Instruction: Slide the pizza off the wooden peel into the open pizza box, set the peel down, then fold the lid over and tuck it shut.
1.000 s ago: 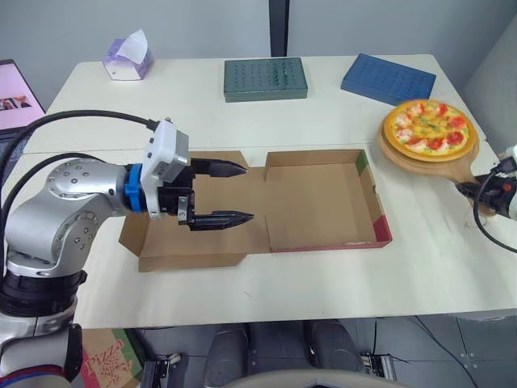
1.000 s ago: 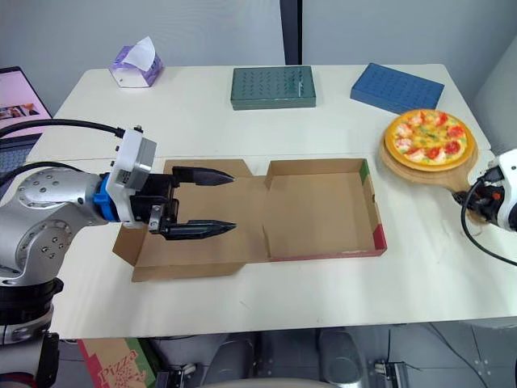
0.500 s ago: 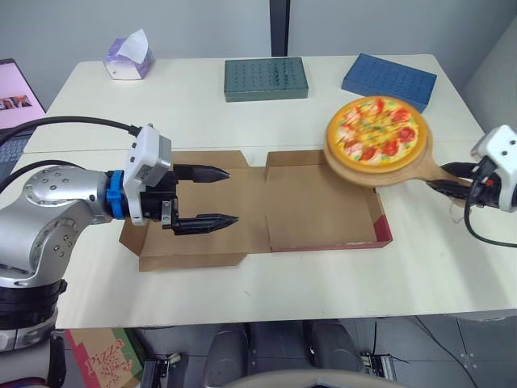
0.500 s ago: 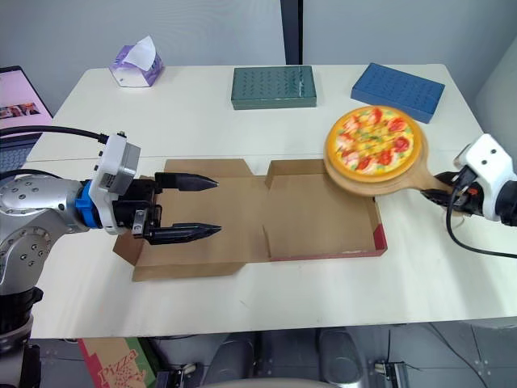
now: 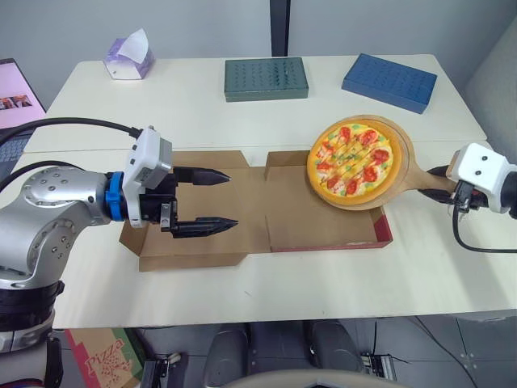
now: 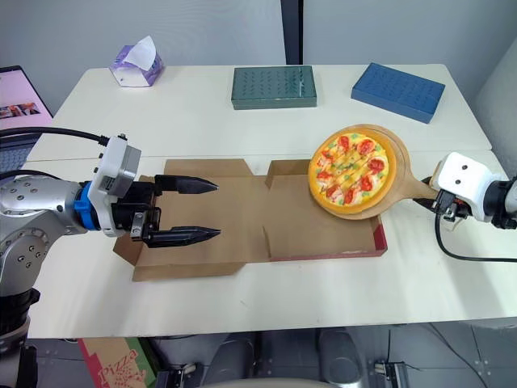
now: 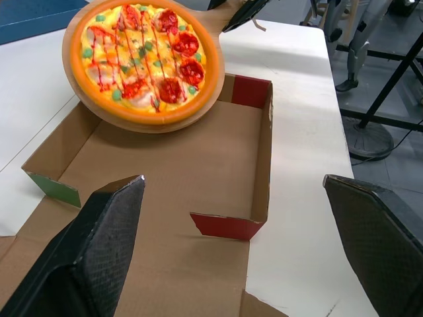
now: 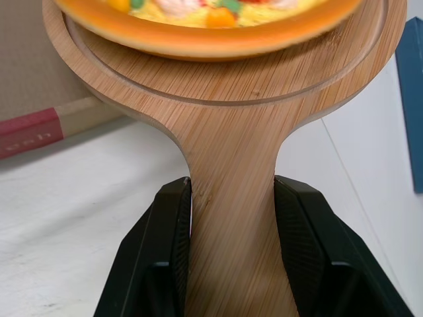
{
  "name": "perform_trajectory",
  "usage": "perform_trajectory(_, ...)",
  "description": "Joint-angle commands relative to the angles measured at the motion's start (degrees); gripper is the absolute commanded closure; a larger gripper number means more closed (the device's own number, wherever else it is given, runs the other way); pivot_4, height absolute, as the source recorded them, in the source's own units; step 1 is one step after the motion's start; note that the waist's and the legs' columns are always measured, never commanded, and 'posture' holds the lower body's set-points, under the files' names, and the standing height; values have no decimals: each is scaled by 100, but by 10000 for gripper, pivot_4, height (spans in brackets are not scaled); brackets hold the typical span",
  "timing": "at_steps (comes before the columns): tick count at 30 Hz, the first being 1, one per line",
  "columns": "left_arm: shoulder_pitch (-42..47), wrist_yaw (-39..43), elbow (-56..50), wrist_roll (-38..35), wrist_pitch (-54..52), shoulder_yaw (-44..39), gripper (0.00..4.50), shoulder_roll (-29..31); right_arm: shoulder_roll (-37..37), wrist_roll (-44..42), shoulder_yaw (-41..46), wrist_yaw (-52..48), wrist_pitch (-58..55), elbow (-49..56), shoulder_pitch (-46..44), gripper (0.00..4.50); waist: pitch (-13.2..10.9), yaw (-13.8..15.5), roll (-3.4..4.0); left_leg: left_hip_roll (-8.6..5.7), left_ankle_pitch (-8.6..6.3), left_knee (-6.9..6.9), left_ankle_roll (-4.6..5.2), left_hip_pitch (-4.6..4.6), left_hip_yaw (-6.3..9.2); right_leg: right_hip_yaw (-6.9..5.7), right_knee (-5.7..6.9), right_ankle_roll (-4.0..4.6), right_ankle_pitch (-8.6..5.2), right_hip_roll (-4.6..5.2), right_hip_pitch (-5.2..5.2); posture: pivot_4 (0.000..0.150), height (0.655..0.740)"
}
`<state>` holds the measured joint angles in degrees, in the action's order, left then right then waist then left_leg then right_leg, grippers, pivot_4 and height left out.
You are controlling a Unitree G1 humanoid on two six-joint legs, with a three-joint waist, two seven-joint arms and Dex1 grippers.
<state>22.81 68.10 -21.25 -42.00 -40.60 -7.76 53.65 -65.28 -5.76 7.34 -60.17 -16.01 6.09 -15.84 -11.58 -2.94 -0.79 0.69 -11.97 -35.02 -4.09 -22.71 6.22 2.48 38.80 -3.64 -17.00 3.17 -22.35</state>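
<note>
Right pincer (image 8: 232, 191): clamping the peel (image 5: 409, 168) by its handle; stiff wood, best held there.
Pizza (image 5: 354, 155): riding right of centre, over the box (image 5: 300, 212); probably light and slippery.
Left pincer (image 5: 231, 198): gaping wide, empty.

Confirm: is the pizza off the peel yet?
No, the pizza lies on the peel, which the right gripper holds by the handle above the box.

The peel (image 5: 416, 172) overhangs the box (image 5: 311, 214), far right.
</note>
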Motion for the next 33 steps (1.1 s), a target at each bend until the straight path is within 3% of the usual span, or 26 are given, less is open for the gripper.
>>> perform_trajectory(1, 16, 10, -128, -60, 93, -91, 0, 37, -161, 138, 151, 143, 203, 78, -296, 29131, 0, -4, 0, 0, 0, 0, 0, 0, 0, 0, 0, 0, 0, 0, 0, 1500, 7400)
perform_trajectory(20, 132, 7, -112, -95, 173, 38, 0, -89, -305, 314, 659, 388, 57, -629, -943, 29131, 0, 0, 0, 0, 0, -4, 0, 0, -1, 1, 6, 2, 1, 0, 0, 1500, 7400)
perform_trajectory(26, 321, -64, -216, -213, 137, 142, 0, -318, -36, -93, 1466, 524, -774, -522, -325, 29131, 1, 15, -1, 0, 0, -5, 0, 1, 0, 1, 8, 2, 1, 0, 1, 1500, 7400)
perform_trajectory(33, 827, -406, -431, -422, -82, 406, 0, -749, 835, -619, 2262, 1184, -2261, 188, 481, 29131, 1, 21, 0, -1, 0, -16, 0, 2, -1, 4, 14, -1, 4, 0, 6, 1500, 7400)
